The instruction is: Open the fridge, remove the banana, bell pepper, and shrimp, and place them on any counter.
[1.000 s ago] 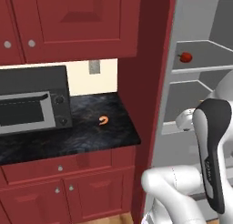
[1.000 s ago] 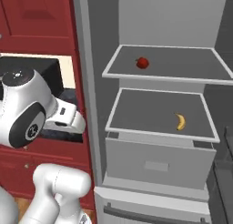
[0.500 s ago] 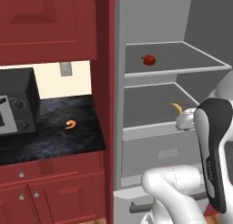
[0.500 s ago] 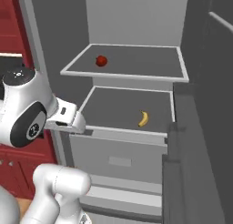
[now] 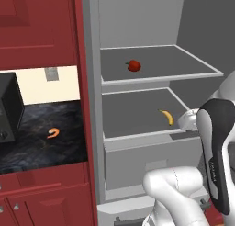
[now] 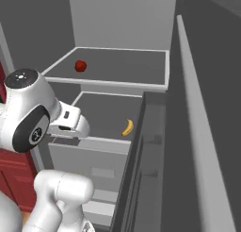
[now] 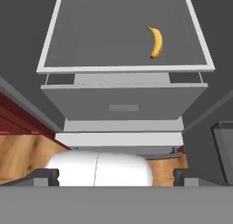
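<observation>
With both dark fingertips [image 7: 45,176] set far apart at the bottom of the hand view, the gripper [image 7: 116,177] is wide open and holding nothing, looking down onto the fridge's [image 5: 137,18] lower shelf [image 7: 91,32]. One banana [image 7: 156,41] lies there, toward the shelf's front right corner, well apart from the fingers. Beneath the shelf sits a grey drawer front [image 7: 123,102], and below that a strip of wooden floor [image 7: 22,155] shows beside red cabinetry.

Pulling back to the base views, the fridge stands open, its door [image 6: 155,151] swung out on the right. Two shelves are visible inside: one bell pepper [image 5: 133,65] on the upper shelf [image 5: 183,64], the single banana on the lower. Left of the fridge, the black marbled counter [image 5: 41,147] carries one shrimp [image 5: 53,133], lying in the open, with the black microwave [image 5: 9,110] at the left edge. Red cabinets run above and below the counter, and a pale wall with an outlet [image 5: 51,74] sits behind it.
</observation>
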